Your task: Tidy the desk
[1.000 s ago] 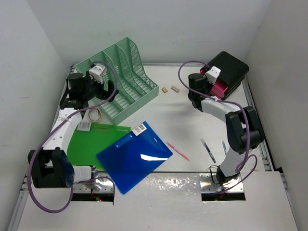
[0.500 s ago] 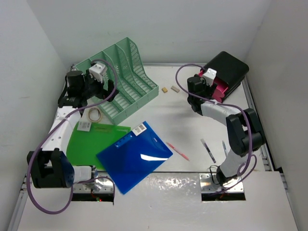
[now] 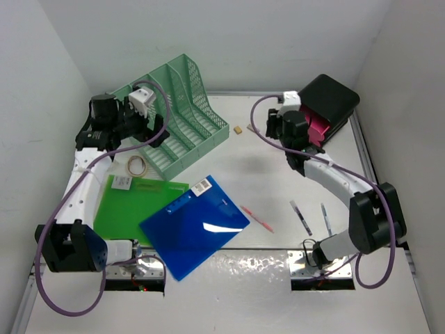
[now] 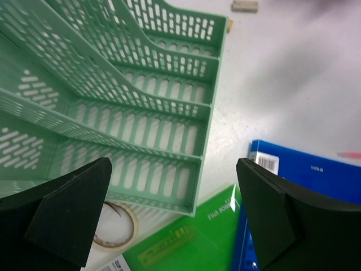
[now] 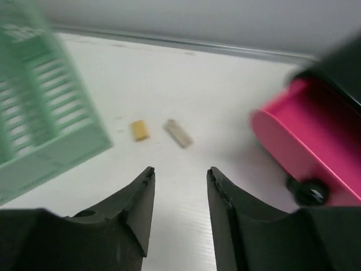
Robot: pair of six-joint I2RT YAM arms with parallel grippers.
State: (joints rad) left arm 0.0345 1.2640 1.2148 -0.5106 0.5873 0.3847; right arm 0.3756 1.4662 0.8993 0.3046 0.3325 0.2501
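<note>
The white desk point(image 3: 278, 174) holds scattered items. A blue folder point(image 3: 195, 224) lies partly over a green folder point(image 3: 132, 205) near the front left. My left gripper point(image 4: 174, 164) hangs wide open and empty above the mint-green file rack point(image 3: 174, 115), with a tape roll point(image 4: 115, 226) showing below it. My right gripper point(image 5: 180, 170) is open with nothing between its fingers. It hovers over bare desk, pointing at a yellow eraser point(image 5: 139, 130) and a beige eraser point(image 5: 179, 133). The black box with its pink drawer point(image 5: 304, 147) pulled out is to its right.
A pink pen point(image 3: 258, 218) lies right of the blue folder. Two dark pens point(image 3: 302, 217) rest near the right arm's base. A white card point(image 3: 122, 181) sits beside the tape roll point(image 3: 136, 165). Metal rails and white walls enclose the desk.
My right gripper has swung left, away from the pink drawer toward the erasers, and its jaws have parted. My left gripper has barely moved and stays over the rack, still open.
</note>
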